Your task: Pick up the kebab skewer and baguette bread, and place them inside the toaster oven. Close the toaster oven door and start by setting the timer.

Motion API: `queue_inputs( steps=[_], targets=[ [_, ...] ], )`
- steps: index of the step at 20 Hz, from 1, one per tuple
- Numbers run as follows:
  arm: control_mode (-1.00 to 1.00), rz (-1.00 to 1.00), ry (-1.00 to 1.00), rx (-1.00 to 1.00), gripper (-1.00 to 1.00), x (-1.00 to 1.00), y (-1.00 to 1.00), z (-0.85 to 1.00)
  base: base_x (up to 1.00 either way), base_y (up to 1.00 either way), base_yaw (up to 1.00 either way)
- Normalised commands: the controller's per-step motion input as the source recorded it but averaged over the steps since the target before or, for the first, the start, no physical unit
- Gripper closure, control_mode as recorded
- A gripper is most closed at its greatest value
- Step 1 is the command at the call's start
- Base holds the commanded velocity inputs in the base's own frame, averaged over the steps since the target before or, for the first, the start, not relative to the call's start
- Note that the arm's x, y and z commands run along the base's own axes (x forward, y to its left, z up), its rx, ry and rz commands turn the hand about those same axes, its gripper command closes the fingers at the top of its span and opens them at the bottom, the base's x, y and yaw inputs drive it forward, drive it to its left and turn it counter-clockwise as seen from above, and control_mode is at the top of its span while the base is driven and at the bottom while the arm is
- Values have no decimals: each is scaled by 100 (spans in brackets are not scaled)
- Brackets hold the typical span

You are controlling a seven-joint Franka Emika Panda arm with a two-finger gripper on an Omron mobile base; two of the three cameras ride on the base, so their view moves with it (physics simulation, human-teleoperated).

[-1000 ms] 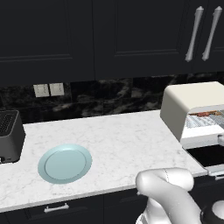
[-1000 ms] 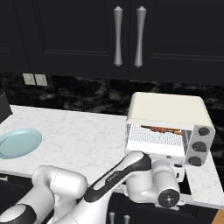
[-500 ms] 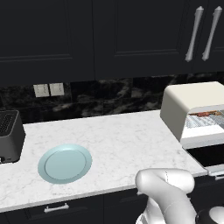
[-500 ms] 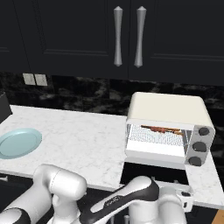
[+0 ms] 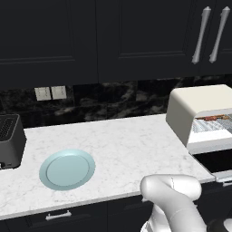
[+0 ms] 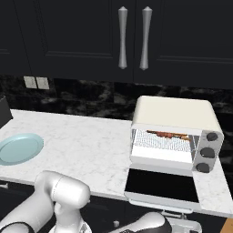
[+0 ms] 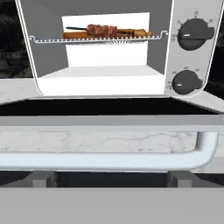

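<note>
The cream-white toaster oven (image 6: 175, 117) stands at the counter's right end. Its dark glass door (image 6: 161, 184) lies folded down flat and open. On the wire rack inside, the kebab skewer (image 7: 103, 30) rests beside the orange-brown baguette bread (image 7: 133, 33). In the hand view the door's pale bar handle (image 7: 105, 160) runs across just ahead of my gripper (image 7: 109, 179). The gripper is open, its fingertips (image 7: 43, 178) wide apart below the bar and holding nothing. Three dark knobs (image 7: 194, 34) sit on the oven's right panel.
A pale blue plate (image 5: 67, 168) lies on the white marble counter (image 5: 122, 140), left of centre. A small black slot toaster (image 5: 9, 140) stands at the far left. Dark cabinets with long handles (image 6: 133, 37) hang above. My arm (image 6: 63, 200) hangs low in front of the counter edge.
My hand has sunk from in front of the oven opening to below the open door's front edge. The oven, food and plate have stayed put.
</note>
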Motion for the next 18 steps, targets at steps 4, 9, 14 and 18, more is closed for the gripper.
queue_inputs(
  steps=[4, 9, 14, 18],
  targets=[
    [-100, 7, 0, 0, -100, 0, 29, -57, 0, 0, 0],
    [-100, 7, -2, 0, -100, 6, 23, -29, 0, 0, 0],
    [-100, 0, -8, 2, -100, 7, 1, 0, 0, 0, 0],
    [-100, 0, -3, 1, -100, 14, 0, 0, 0, 0, 0]
  ],
)
